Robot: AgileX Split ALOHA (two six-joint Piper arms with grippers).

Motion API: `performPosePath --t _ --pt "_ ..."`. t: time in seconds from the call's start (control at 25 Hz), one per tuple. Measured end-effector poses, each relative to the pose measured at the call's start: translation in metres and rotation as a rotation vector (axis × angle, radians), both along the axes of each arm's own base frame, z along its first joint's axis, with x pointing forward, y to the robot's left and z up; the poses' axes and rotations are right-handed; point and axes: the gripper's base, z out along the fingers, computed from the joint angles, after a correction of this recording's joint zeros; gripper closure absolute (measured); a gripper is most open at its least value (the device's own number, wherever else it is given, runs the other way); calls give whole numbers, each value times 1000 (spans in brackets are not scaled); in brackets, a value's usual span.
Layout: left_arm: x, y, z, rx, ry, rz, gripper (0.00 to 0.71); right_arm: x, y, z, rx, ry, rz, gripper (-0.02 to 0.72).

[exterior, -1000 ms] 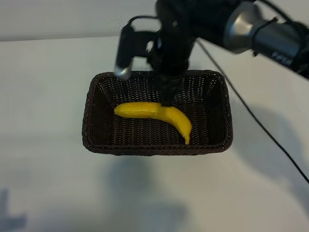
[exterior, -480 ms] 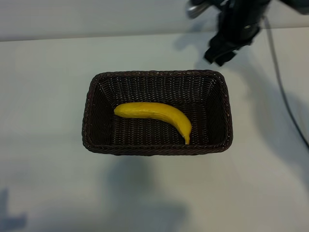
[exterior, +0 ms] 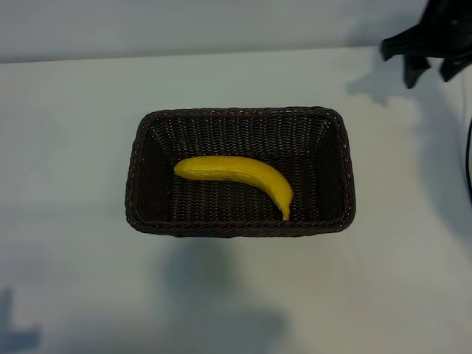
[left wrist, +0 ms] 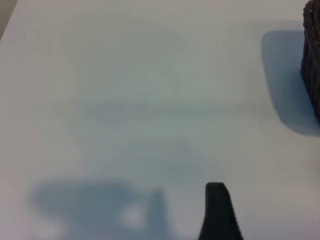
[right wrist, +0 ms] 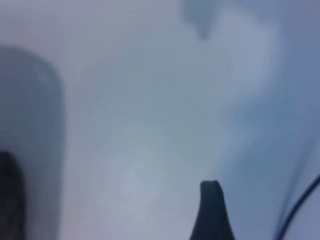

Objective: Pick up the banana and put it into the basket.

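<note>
1. Banana [exterior: 237,175] lay flat on the floor of the basket [exterior: 140,177], curved, thick end toward the exterior view's left, stem tip down by the near right corner.
2. Basket sat on the pale surface [exterior: 66,133], near the middle of the exterior view, long side across it.
3. Right gripper [exterior: 429,72] hung at the far right corner of the exterior view, well apart from the basket, above bare surface, fingers spread apart and holding nothing.
4. Dark cable [exterior: 467,158] trailed down the right edge below that gripper.
5. From the right wrist, only one dark fingertip [right wrist: 212,210] seen over blurred pale surface, with a thin cable [right wrist: 295,210] to one side.
6. Left gripper out of the exterior view; from its wrist, one dark fingertip [left wrist: 218,212] seen over empty surface, fingers standing fairly wide, nothing between them.
7. Corner of the basket's woven wall [left wrist: 312,60] showed at the edge of the left wrist view, well apart from that fingertip.
</note>
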Motion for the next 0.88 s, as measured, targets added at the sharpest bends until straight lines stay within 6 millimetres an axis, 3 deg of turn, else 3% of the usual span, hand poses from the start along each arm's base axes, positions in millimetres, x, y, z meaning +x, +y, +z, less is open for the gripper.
performPosePath --t 0.24,0.44,0.64,0.88 --pt "0 0 0 0 0 0 205 2 -24 2 -14 -2 -51 177" --pt "0 0 0 0 0 0 205 -10 -35 20 -59 -34 -33 177" --pt "0 0 0 0 0 0 205 -42 -61 31 -129 -18 -70 177" --pt "0 0 0 0 0 0 205 -101 -80 49 -137 -9 -122 177"
